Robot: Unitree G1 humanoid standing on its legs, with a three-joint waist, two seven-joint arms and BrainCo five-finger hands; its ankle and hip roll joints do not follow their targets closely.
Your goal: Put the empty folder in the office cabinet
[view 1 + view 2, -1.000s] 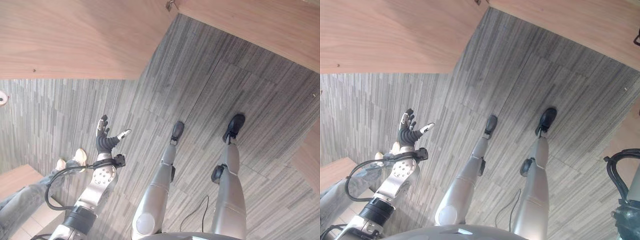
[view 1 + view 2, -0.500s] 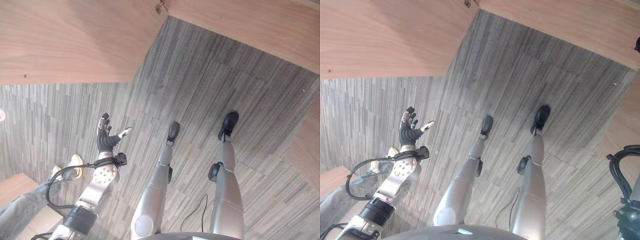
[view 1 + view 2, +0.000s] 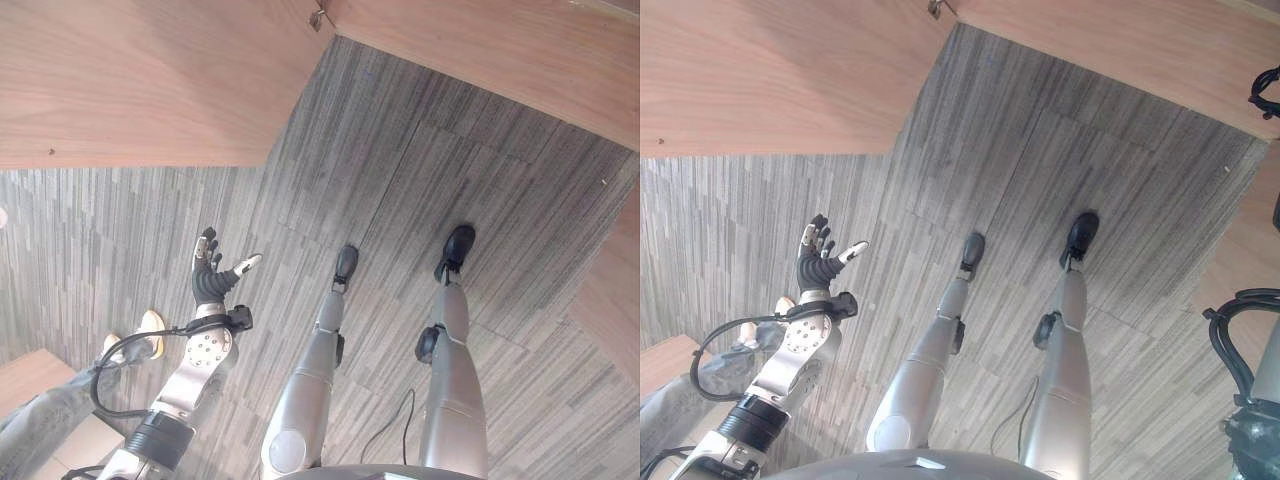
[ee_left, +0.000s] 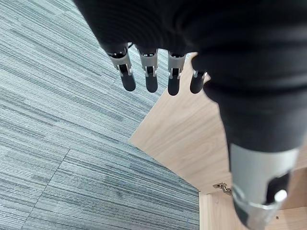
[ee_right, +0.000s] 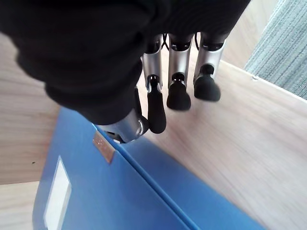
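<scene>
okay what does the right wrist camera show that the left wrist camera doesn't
The right wrist view has the blue folder lying on a light wood surface, with the right hand over it, fingers closing at the folder's edge. The left wrist view has the left hand, fingers straight, above grey carpet and a wood panel. Both show wood and carpet.

**Arms and hands, appearance**

Left arm (image 3: 195,375), at 7 o'clock in the eye views: silver-grey shell, a flat plate dotted with small round screws near the wrist, and a black ribbed collar lower down.

Left hand (image 3: 210,278): dark ribbed cover and silver fingers (image 4: 150,76) with dark rounded tips.

Right hand (image 5: 96,57): same dark cover, silver thumb (image 5: 125,128).
</scene>
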